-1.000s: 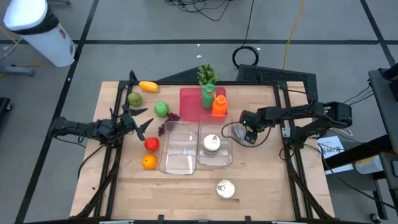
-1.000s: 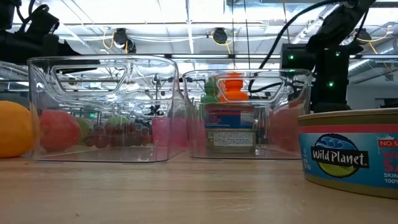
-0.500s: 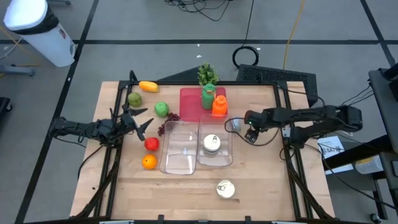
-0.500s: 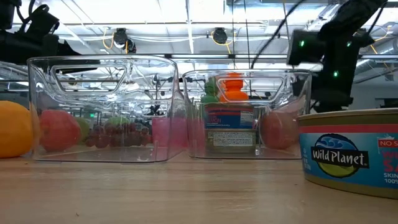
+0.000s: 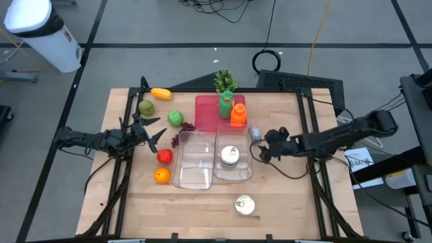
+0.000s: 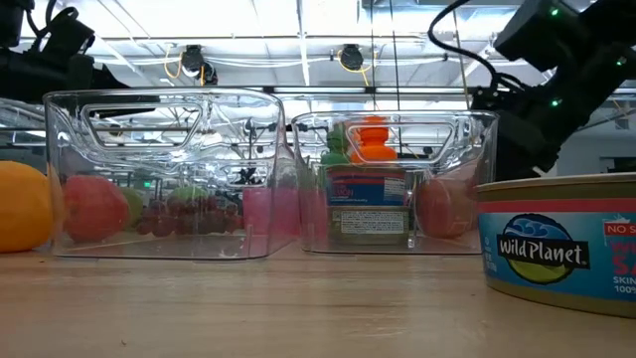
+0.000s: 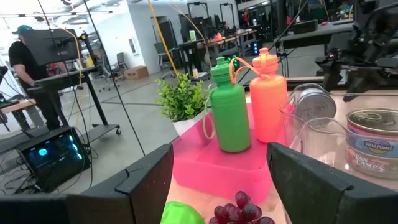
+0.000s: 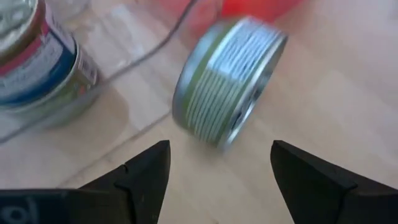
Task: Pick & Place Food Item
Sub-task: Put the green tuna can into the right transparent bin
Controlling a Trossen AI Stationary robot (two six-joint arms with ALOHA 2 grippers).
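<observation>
tipped can (probably lying sideways) clearest between right wrist jaws

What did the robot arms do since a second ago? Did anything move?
The right gripper swung toward the middle of the table. Its fingers are open, with nothing held. A silver can now lies on its side on the wood beside the clear bin. The left gripper and the fruit stayed put.

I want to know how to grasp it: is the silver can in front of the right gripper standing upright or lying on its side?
On its side. The right wrist view shows the silver can with its ribbed wall facing up, ahead of the open right gripper.
</observation>
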